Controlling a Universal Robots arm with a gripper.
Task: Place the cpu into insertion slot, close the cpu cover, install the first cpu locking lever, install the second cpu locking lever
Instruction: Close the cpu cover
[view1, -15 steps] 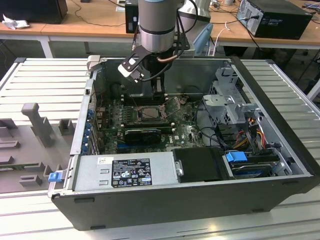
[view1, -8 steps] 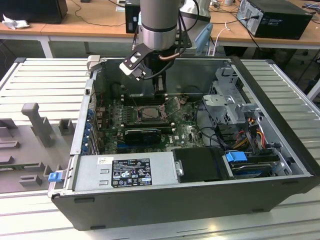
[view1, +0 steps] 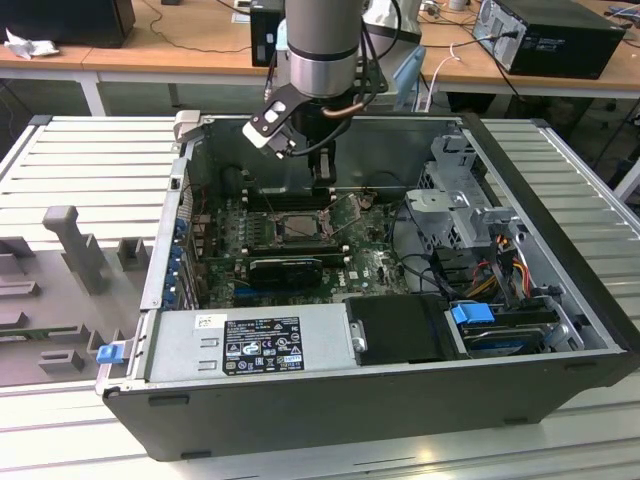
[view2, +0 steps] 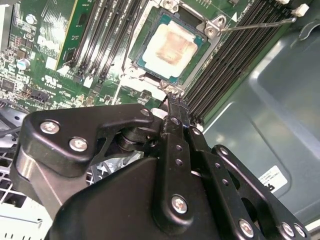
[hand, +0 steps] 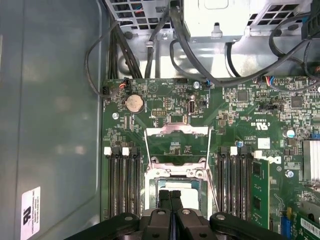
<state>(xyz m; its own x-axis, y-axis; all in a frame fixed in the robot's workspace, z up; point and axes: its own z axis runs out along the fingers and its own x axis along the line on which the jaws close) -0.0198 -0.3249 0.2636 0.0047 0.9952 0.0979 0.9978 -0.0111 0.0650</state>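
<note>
My claw is drawn narrow, its two fingers pressed side by side with nothing between them that I can see. It hangs low over the insertion slot, at the slot's edge nearest the coin cell.

The cpu already lies flat in the slot. Its pale metal top faces up, smeared brownish, and its teal rim is bare all round. I take from that bare rim that the cpu cover is open. The cover stands on the same side of the slot as my claw, toward the coin cell. The green board shows through its central opening, and its free edge runs crosswise to the memory slots that flank the slot.

One locking lever juts away from the slot as a thin rod, unlatched.

My claw's own body hides the farther half of the slot in the first wrist view. I cannot tell whether my fingertips touch the slot's frame or hover just above it. The second lever is hard to make out.
</note>
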